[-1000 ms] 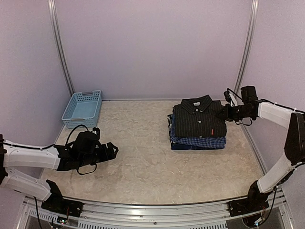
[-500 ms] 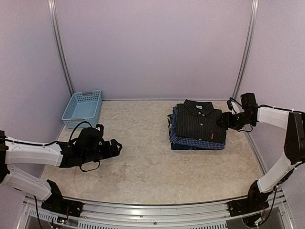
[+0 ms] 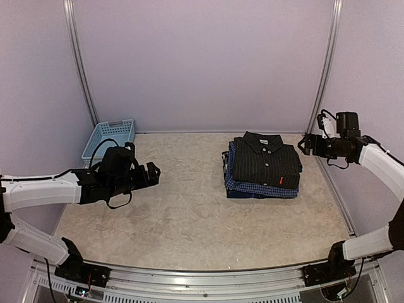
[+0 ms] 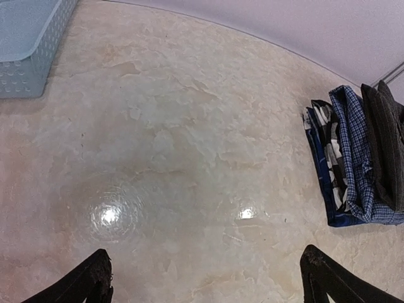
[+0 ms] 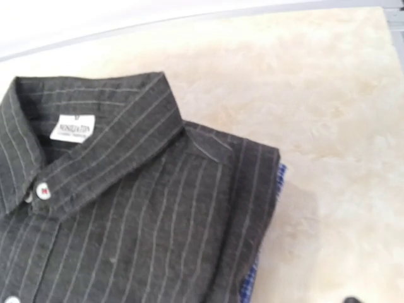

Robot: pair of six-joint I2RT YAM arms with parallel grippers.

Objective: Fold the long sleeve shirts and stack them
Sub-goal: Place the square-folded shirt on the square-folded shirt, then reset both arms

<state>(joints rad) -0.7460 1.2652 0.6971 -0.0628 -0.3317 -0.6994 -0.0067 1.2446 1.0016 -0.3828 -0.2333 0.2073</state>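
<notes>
Shirts first: you have the black pinstriped shirt (image 3: 265,165) lying folded on top of the blue check shirt (image 3: 260,187). The two lie on other folded clothes in one stack right of centre in the top view, on the marbled surface (image 3: 189,208). The black one lies with its collar toward the back wall. A white label (image 5: 72,127) shows inside the collar, and a small red tag (image 3: 278,179) sits near the lower right edge. The check shirt peeks out along the front and left edges of the stack.

Your right claw (image 3: 305,144) hovers at the right of the frame, near the stack's upper right corner and apart from the cloth, fingers spread and holding nothing. Your left claw (image 4: 207,284) is at the left of the top view, well apart from the stack, jaws wide open and gripping nothing. A light blue basket (image 3: 108,144) stands in the upper left of the surface, near the back wall.
</notes>
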